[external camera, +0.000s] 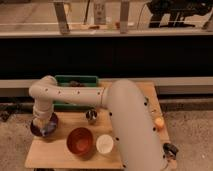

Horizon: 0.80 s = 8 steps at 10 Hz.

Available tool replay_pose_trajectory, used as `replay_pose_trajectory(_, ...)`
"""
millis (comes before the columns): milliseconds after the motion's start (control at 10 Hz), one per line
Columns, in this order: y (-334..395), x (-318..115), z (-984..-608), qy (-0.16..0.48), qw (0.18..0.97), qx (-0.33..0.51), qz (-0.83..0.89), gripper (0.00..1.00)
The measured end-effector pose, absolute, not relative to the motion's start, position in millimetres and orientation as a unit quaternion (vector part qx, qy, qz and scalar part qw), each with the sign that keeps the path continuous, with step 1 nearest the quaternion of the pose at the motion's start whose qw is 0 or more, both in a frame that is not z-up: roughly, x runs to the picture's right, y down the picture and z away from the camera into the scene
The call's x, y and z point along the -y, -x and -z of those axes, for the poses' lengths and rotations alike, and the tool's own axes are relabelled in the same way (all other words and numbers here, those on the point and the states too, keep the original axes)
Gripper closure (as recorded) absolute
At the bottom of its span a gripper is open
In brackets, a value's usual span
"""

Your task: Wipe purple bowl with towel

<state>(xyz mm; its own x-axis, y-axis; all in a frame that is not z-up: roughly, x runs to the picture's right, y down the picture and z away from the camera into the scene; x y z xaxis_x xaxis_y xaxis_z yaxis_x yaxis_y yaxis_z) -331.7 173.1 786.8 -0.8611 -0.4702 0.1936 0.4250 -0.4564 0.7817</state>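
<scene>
Near the left edge of the wooden tabletop [60, 156] sits the purple bowl [36, 131], and the gripper [41, 123] is lowered straight into it from above. A pale towel [48, 129] shows inside the bowl right under the gripper, pressed against the bowl's inner surface; whether the jaws are pinching the towel or merely resting on it I cannot tell, since the wrist hides them. The white arm [75, 95] runs from the bulky body at the right edge of the tabletop across to the left and bends down at its elbow over the bowl.

Just beside the purple bowl, toward the front edge, stands the orange-brown bowl [80, 141], and a small white bowl [104, 143] sits next to that. A small dark cup [91, 116] stands near the middle of the tabletop. A green tray [80, 80] lies along the back edge, partly covered by the arm. An orange object [159, 123] rests near the right edge.
</scene>
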Motion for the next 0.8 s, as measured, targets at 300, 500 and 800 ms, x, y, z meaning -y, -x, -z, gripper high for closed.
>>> replay_pose_trajectory(300,332,-166,-789,-0.01,0.27,0.45,0.851,1.0)
replay_pose_trajectory(500,329,-160,-792,-0.002,0.277,0.448,0.85,1.0)
replay_pose_trajectory(800,330,-160,-792,-0.002,0.277,0.448,0.85,1.0)
